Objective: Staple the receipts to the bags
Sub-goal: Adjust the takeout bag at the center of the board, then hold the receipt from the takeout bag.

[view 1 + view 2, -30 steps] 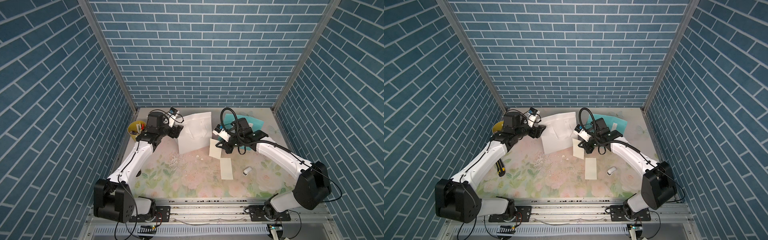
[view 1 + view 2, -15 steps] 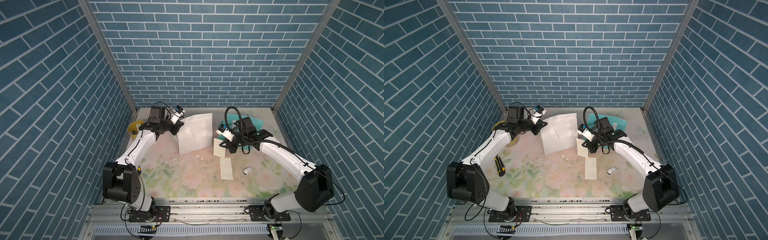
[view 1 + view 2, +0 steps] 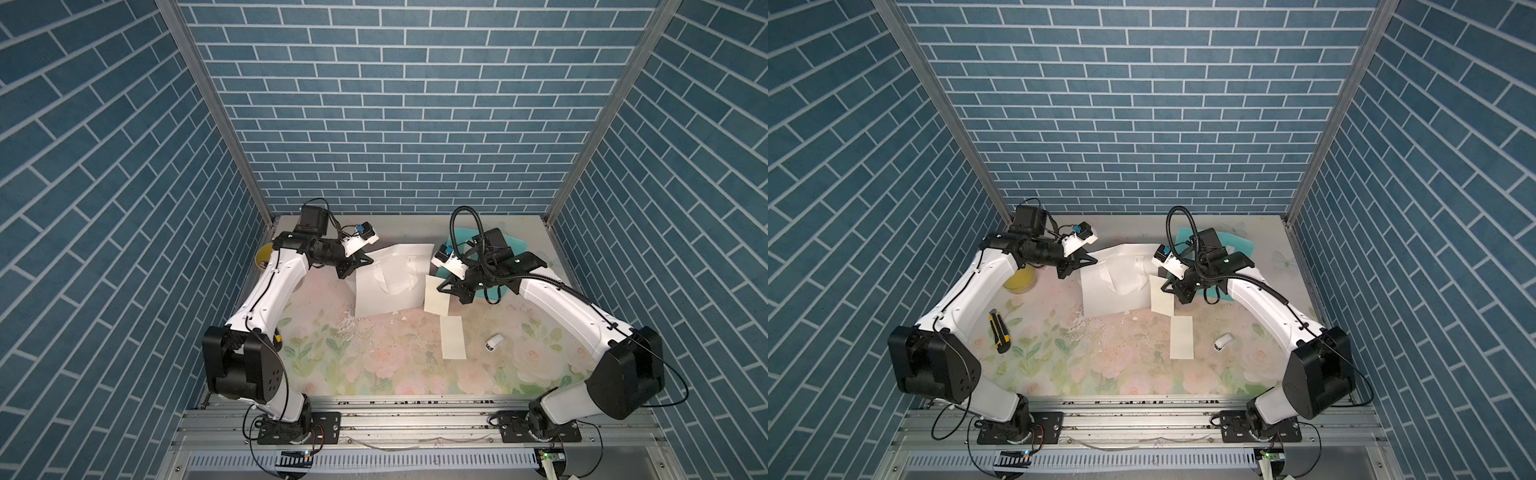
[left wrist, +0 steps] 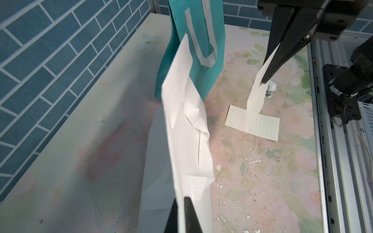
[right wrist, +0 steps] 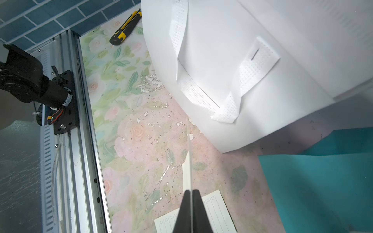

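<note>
The white bag (image 3: 390, 286) (image 3: 1113, 291) lies at the back middle with one edge raised. My left gripper (image 3: 365, 262) (image 4: 180, 198) is shut on that raised edge. The teal bag (image 3: 513, 245) (image 4: 201, 40) lies flat behind my right arm. One receipt (image 3: 436, 297) (image 4: 256, 96) hangs edge-down off the table beside the white bag, with my right gripper (image 3: 441, 288) (image 5: 190, 190) shut on its top. The other receipt (image 3: 453, 336) (image 5: 220, 209) lies flat on the floral mat below it.
A small white object (image 3: 494, 343) (image 3: 1223, 341) sits right of the flat receipt. A yellow-black utility knife (image 3: 999, 330) lies at the left, and a yellow bowl (image 3: 1019, 280) stands by the left wall. Metal rails (image 3: 415, 419) run along the front.
My left gripper has swung toward the back, reached the white bag's edge and shut on it. My right gripper has kept its receipt nearly in place.
</note>
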`<state>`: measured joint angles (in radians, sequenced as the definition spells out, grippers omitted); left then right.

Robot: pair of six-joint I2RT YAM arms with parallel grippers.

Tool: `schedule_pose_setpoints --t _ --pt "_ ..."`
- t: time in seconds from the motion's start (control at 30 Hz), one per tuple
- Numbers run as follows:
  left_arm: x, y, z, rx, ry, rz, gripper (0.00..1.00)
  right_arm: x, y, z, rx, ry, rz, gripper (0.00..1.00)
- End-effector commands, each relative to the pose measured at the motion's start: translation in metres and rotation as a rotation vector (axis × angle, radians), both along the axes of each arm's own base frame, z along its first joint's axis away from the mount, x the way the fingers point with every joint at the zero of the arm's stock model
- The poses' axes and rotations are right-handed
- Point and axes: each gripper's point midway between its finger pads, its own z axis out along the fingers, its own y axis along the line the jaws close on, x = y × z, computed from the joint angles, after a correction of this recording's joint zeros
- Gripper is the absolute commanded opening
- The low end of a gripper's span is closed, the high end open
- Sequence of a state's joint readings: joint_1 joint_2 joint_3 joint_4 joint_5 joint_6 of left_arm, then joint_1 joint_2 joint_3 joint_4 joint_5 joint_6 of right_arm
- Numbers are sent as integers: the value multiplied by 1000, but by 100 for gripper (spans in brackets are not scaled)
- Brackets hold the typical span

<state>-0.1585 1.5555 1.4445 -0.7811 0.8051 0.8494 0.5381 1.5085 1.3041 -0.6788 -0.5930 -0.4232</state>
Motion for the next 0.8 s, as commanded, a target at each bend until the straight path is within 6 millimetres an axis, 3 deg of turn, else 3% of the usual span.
schedule_pose_setpoints --t 0.0,0.2,0.4,0.57,0.77 --pt "-3 8 -11 15 19 34 0 -8 16 15 42 -15 117 0" --pt "4 21 -22 -24 53 121 24 -2 47 30 83 -37 182 0" --pt "-4 38 -10 -93 19 168 67 3 83 36 84 -25 256 0" --pt "-15 43 -6 -132 3 168 67 14 110 43 109 -24 288 0" --pt "-15 39 -5 -168 21 151 57 24 141 42 99 -13 317 0"
